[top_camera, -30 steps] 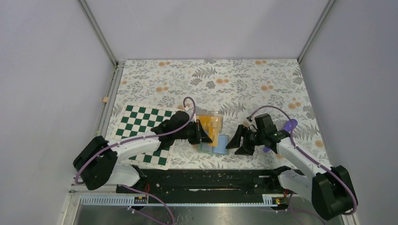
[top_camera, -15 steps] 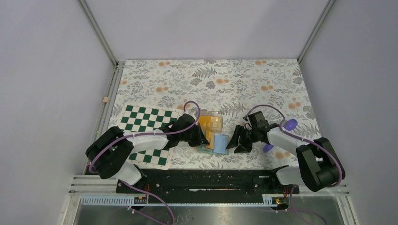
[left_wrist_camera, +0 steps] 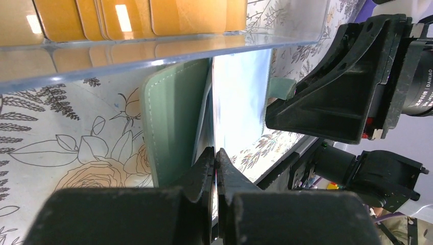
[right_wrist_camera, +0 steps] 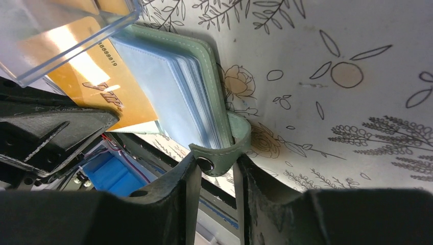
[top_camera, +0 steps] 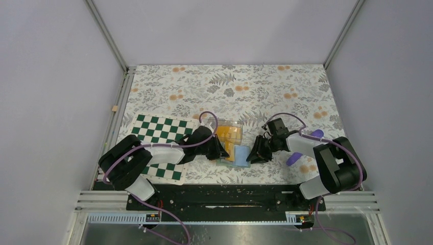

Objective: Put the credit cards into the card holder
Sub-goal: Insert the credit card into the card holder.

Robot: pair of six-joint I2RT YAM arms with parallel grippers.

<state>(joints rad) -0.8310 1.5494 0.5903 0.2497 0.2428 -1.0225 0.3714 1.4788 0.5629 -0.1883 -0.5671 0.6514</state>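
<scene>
Two end effectors flank the card holder: left end effector pinched shut at its sleeves, right end effector narrow, clamping the snap tab. Credit cards sit just beyond, nearer the left arm.

The orange card held in the left gripper carries a row of embossed digits along one edge, mostly eights, something like "8888819"; the row's start is hidden. Below them on the same card runs a slanted dark script word, too skewed to read surely. A black motor on the right arm reads "DAMIAO".
</scene>
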